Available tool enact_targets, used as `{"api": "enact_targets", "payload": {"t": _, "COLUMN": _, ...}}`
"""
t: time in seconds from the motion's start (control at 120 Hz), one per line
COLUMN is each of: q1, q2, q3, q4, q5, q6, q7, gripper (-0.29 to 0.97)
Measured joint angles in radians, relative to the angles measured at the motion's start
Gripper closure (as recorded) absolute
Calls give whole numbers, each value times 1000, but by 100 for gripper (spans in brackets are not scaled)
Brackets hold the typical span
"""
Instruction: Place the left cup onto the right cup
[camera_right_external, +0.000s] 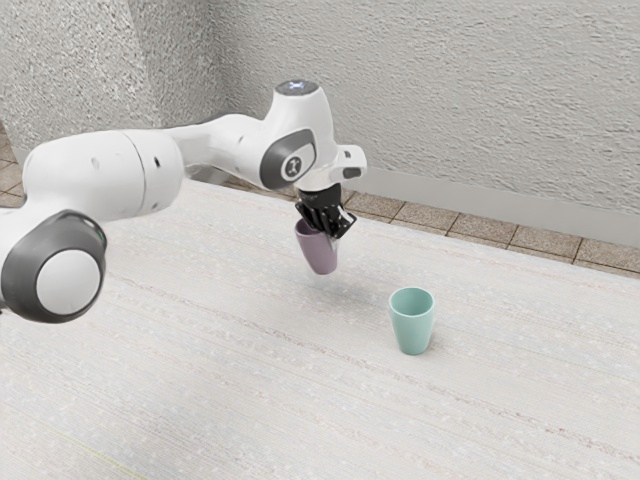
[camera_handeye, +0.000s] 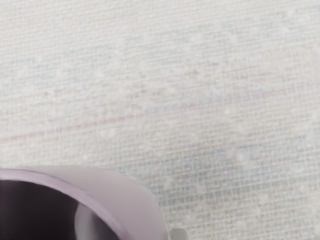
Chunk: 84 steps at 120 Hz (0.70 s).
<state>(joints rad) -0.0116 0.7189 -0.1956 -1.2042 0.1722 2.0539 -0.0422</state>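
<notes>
Carry step: purple cup (camera_right_external: 317, 250) aloft.
The hand (camera_right_external: 322, 222) pinches its rim above the surface (camera_right_external: 200, 380) near the far edge; next it likely needs centring over the green cup (camera_right_external: 411, 320), then lowering.
</notes>
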Motion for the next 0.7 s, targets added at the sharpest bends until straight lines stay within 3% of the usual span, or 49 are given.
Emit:
{"api": "enact_targets", "payload": {"t": 0.167, "q1": -3, "q2": -35, "q3": -92, "q4": 9, "q5": 15, "q6": -63, "q7": -20, "gripper": 78}}
{"api": "enact_targets", "payload": {"t": 0.442, "q1": -19, "q2": -71, "q3": -257, "q4": 16, "q5": 140, "q6": -133, "q7": -107, "gripper": 78}}
{"api": "enact_targets", "payload": {"t": 0.7, "q1": -19, "q2": -80, "q3": -342, "q4": 11, "q5": 217, "q6": -168, "q7": -199, "gripper": 78}}
